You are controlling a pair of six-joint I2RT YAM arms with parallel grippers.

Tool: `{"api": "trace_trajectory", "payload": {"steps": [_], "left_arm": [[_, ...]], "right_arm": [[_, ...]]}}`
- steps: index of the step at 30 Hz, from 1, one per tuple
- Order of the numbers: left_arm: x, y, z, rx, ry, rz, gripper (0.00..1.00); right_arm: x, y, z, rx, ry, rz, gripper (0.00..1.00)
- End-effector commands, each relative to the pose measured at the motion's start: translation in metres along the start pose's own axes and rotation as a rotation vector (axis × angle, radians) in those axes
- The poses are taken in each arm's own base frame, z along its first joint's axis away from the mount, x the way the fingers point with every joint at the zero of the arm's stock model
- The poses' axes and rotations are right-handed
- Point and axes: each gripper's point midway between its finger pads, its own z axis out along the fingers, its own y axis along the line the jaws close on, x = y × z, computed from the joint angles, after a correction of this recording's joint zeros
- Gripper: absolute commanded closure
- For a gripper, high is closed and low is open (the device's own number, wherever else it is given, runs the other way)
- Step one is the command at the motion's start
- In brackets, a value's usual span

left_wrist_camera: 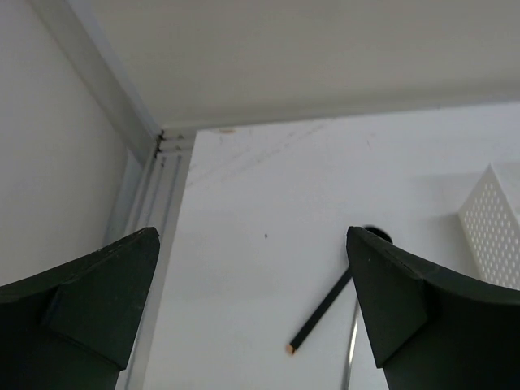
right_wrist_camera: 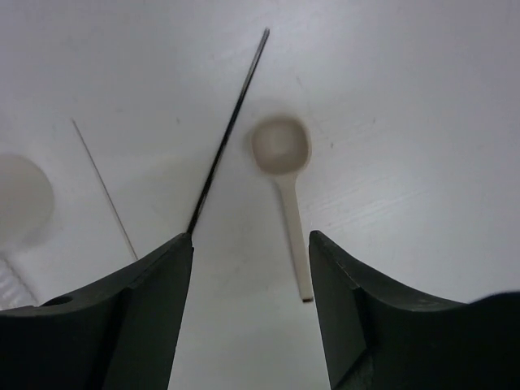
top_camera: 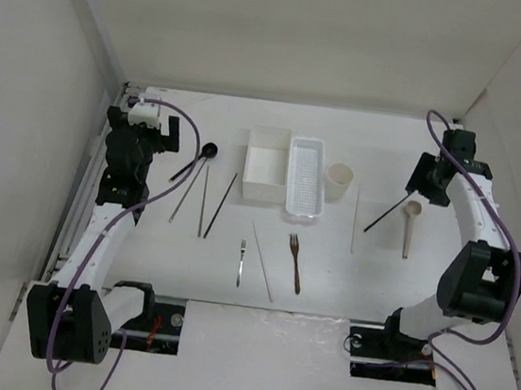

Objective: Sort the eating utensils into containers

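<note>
Three walls (top_camera: 308,39) close in the table (top_camera: 373,285), so your open room lies toward the middle and the near edge. The left gripper (left_wrist_camera: 252,240) sits up by the far-left corner, jaws spread wide with nothing between them, and the metal rail (left_wrist_camera: 154,203) along the table's left edge is just beside it. The black spoon (top_camera: 207,150) and a dark chopstick (left_wrist_camera: 321,317) lie off to its right, toward the perforated basket (top_camera: 305,177). Your right gripper (right_wrist_camera: 250,240) hangs close to the right-hand wall, jaws apart with a clear gap. A second dark chopstick (right_wrist_camera: 227,134) runs up to the inner edge of one finger (right_wrist_camera: 154,309); you cannot tell whether the two touch. The pale spoon (right_wrist_camera: 280,150) lies just ahead of the gap, apart from both fingers. A thin pale chopstick (right_wrist_camera: 106,191) and the cream cup (top_camera: 339,181) lie farther over, toward the basket.
</note>
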Motion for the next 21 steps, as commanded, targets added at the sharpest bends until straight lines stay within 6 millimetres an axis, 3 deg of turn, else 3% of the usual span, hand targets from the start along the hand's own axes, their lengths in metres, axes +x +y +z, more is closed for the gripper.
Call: {"api": "trace_trajectory", "payload": {"steps": [1, 7, 12, 16, 21], "left_arm": [[0.019, -0.013, -0.010, 0.067, 0.057, -0.002, 0.00], [0.010, -0.014, -0.015, 0.072, 0.011, -0.012, 0.00], [0.015, -0.011, -0.015, 0.054, 0.011, -0.003, 0.00], [0.015, -0.011, -0.015, 0.054, 0.011, -0.003, 0.00], [0.015, -0.009, -0.015, 0.044, 0.012, -0.003, 0.00]], "right_arm": [[0.025, 0.008, -0.004, -0.057, 0.112, 0.035, 0.36], [0.069, -0.026, 0.018, 0.115, 0.232, 0.014, 0.36], [0.102, -0.029, 0.044, 0.122, 0.366, -0.050, 0.40], [0.095, -0.034, 0.047, 0.138, 0.325, -0.040, 0.40], [0.105, -0.041, 0.060, 0.141, 0.365, -0.044, 0.42]]}}
